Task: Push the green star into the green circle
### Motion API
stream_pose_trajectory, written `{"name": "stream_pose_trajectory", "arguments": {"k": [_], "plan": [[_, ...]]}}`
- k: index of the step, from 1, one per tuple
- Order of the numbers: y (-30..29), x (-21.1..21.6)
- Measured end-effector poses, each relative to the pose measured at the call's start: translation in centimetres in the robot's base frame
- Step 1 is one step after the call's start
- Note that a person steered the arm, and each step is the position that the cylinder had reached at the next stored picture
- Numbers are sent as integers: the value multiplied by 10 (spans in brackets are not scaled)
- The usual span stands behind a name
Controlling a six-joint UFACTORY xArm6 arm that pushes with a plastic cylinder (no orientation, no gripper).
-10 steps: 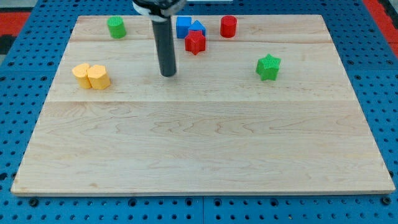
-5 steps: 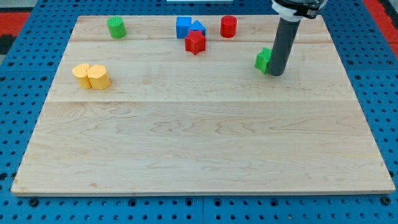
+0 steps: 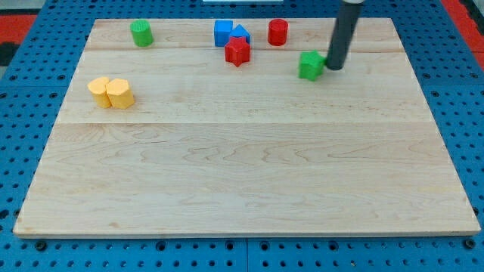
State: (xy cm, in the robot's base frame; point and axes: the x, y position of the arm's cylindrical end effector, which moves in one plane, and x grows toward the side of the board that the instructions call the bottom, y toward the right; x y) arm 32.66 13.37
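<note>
**Q:** Rod end first: where is my tip (image 3: 333,68), and what does it hold?

**A:** Nothing; a bare rod cannot grasp. My tip rests on the board near the far right corner, just beside the green star (image 3: 310,65) on the star's right, apparently touching it.

**Q:** Which step is this?

**A:** By my judgement, the push in its opening part. The green circle (image 3: 141,33) stands near the far left corner, well apart from the star.

**Q:** What does the next move call for?

**A:** A long leftward shove with a slight bias to the far edge. The red star (image 3: 237,51), blue blocks (image 3: 228,32) and red cylinder (image 3: 277,32) crowd the far edge between them, so a line passing on their near side seems wise.

**Q:** Surface and room?

**A:** Pale wooden board (image 3: 242,174) on a blue pegboard (image 3: 23,113); two yellow blocks (image 3: 111,92) sit near the left edge.
</note>
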Motion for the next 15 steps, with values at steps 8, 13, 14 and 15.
{"name": "stream_pose_trajectory", "arguments": {"k": [8, 13, 14, 15], "plan": [[-36, -47], [-287, -22], [-289, 17], [-309, 30]]}}
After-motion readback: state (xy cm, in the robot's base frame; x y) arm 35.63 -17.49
